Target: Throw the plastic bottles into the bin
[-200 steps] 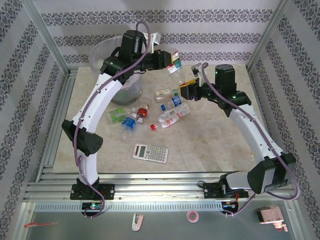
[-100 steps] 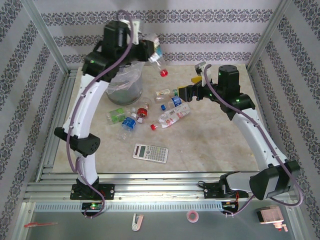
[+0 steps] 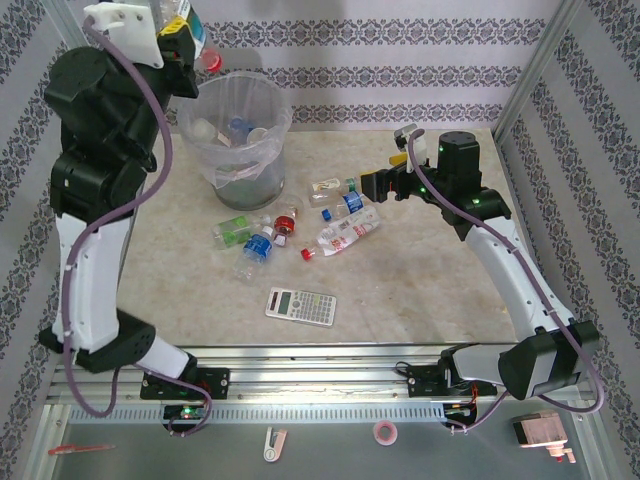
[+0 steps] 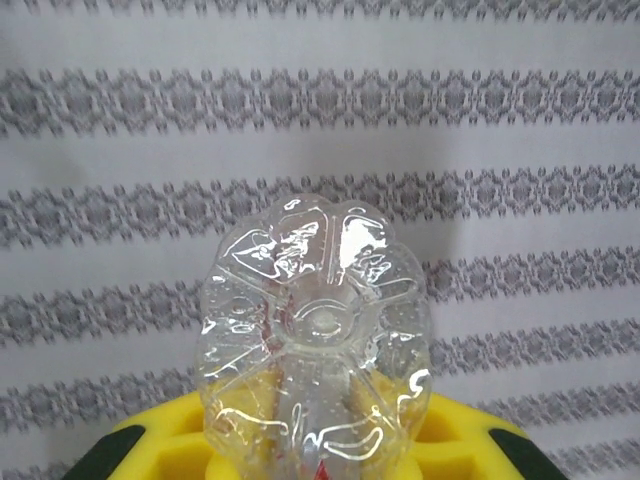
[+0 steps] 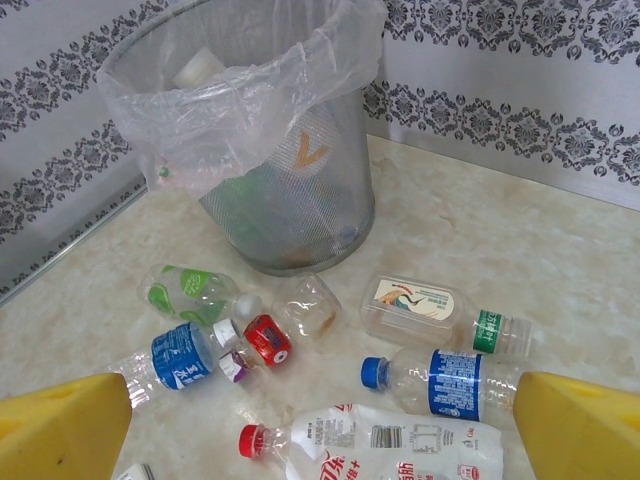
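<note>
The left gripper (image 3: 183, 35) hangs high, above and to the left of the bin (image 3: 262, 170), with its jaws clamped on a clear red-capped bottle (image 4: 315, 340). The right gripper (image 5: 322, 400) has its jaws wide apart and holds nothing. It hangs to the right of the loose bottles (image 3: 335, 225) lying on the table (image 3: 420, 280) in front of the bin. More bottles lie inside the bin.

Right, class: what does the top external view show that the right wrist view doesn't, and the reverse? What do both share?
Top external, not right wrist: the calculator, and the left gripper shut on a red-capped bottle. Right wrist, not top external: the wave picture on a flat bottle. Both: the bin, the loose bottles on the table, and the open right gripper.
</note>
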